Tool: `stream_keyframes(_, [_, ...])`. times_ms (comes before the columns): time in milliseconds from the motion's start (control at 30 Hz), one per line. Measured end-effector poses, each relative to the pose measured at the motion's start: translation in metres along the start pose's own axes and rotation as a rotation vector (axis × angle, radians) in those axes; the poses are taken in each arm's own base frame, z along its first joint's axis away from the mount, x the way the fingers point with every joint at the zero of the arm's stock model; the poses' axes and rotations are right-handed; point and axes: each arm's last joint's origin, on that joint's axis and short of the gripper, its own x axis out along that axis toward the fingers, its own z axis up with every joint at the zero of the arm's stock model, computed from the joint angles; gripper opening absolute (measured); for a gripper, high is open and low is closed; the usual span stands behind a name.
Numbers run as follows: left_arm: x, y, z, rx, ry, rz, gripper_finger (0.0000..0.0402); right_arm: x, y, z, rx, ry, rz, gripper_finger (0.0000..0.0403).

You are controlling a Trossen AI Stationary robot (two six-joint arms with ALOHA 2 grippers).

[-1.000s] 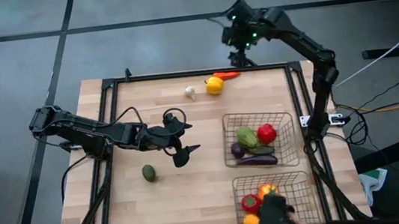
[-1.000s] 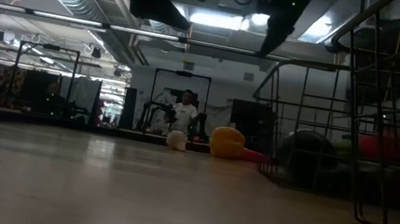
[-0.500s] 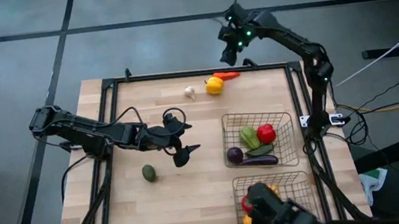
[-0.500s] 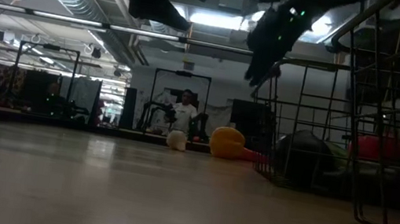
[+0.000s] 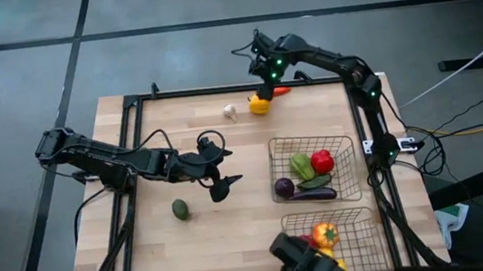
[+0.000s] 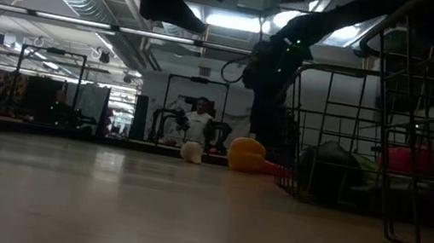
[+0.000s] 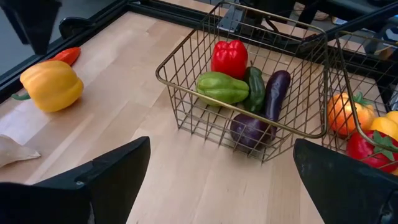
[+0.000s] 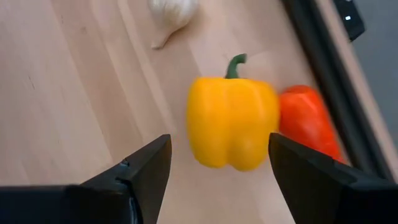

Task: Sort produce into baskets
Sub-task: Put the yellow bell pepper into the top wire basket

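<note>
- The right gripper (image 5: 262, 87) hangs over the far edge of the table (image 5: 206, 222), right above the yellow pepper (image 5: 260, 104); in its wrist view the jaws stand apart with the pepper between and below them, holding nothing.
- Just beside that pepper, on the side toward the table frame, lies a red-orange pepper (image 8: 306, 121), and the garlic (image 5: 231, 111) sits a little way off on its other side.
- The left gripper (image 5: 218, 169) waits over the middle of the table, jaws wide and empty.
- An avocado (image 5: 180, 209) lies alone on the wood, near the left gripper (toward the front edge).
- The far basket (image 5: 274, 164) holds a red pepper (image 5: 322, 161), a light green chayote (image 5: 300, 166), a long eggplant (image 5: 312, 195), a rounder purple piece (image 5: 285, 186) and one dark green item, possibly a cucumber.
- The near basket (image 5: 360, 218) holds orange, red and yellow pieces; a dark shape in front hides part of it.
</note>
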Motion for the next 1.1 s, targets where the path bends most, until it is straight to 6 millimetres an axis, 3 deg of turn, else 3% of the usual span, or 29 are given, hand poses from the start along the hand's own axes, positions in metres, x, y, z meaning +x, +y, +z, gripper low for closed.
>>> stream_keyframes(167, [0.000,0.000,0.000,0.000,0.000,0.000,0.0392,0.016,0.007,0.002,-0.021,0.038,-0.018,0.0266])
stream_keyframes(400, [0.000,0.000,0.000,0.000,0.000,0.000,0.0392,0.025,0.017,0.005,-0.090,0.096,-0.189,0.0266])
stream_keyframes(700, [0.000,0.000,0.000,0.000,0.000,0.000,0.0392,0.025,0.017,0.003,-0.099,0.097,-0.118,0.0266])
stream_keyframes(1100, [0.000,0.000,0.000,0.000,0.000,0.000,0.0392,0.012,0.015,0.003,-0.277,0.133,-0.102,0.0266])
